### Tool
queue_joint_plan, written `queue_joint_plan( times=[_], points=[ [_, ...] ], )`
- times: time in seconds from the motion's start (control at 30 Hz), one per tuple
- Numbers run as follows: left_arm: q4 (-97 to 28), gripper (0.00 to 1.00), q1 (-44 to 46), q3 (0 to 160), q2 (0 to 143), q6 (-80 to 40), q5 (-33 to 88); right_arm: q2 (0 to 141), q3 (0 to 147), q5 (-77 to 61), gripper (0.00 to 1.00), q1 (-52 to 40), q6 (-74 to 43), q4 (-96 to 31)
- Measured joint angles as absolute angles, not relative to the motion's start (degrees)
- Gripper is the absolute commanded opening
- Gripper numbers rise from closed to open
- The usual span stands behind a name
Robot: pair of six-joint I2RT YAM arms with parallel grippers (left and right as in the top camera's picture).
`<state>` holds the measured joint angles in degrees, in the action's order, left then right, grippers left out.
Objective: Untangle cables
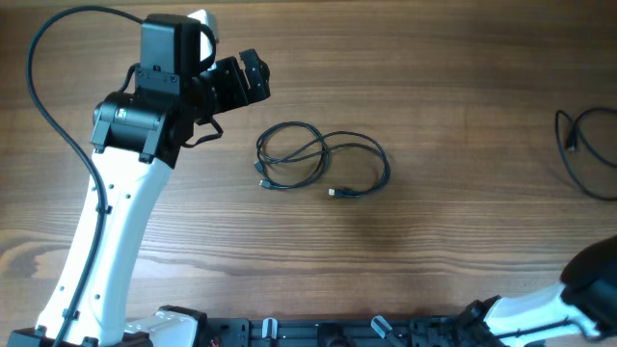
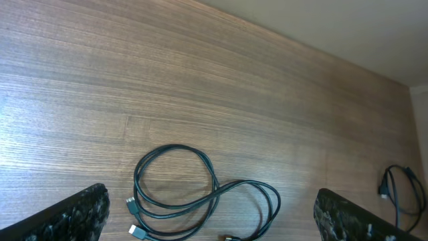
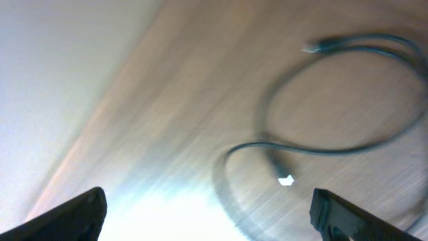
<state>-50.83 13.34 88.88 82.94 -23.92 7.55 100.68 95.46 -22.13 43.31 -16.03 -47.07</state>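
Thin black rubber-sheathed cables (image 1: 321, 161) lie in loose overlapping loops at the centre of the overhead frame, on the matte brown wood-grain counter (image 1: 463, 58). They look light, limp and springy; the small plug end (image 1: 262, 181) at the loops' lower left seems the surest hold. The left fingers (image 2: 80, 214) and the right fingers (image 3: 73, 217) stand spread, empty.

Soft, even light is falling on the counter (image 1: 434, 241), casting faint shadows. The right wrist view is smearing, its cable (image 3: 321, 151) blurring and glare whitening the lower left.
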Motion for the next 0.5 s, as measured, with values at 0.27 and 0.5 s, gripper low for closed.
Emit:
queue_joint_plan(
  times=[0.27, 0.5],
  points=[
    [-50.8, 1.0, 13.3, 88.9, 82.9, -23.9, 7.5, 95.3, 96.1, -30.0, 1.0, 28.2, -6.8, -60.6],
    [-52.6, 1.0, 13.3, 88.9, 83.0, -23.9, 7.6, 95.2, 96.1, -30.9, 1.0, 16.1, -4.4, -61.7]
  ],
)
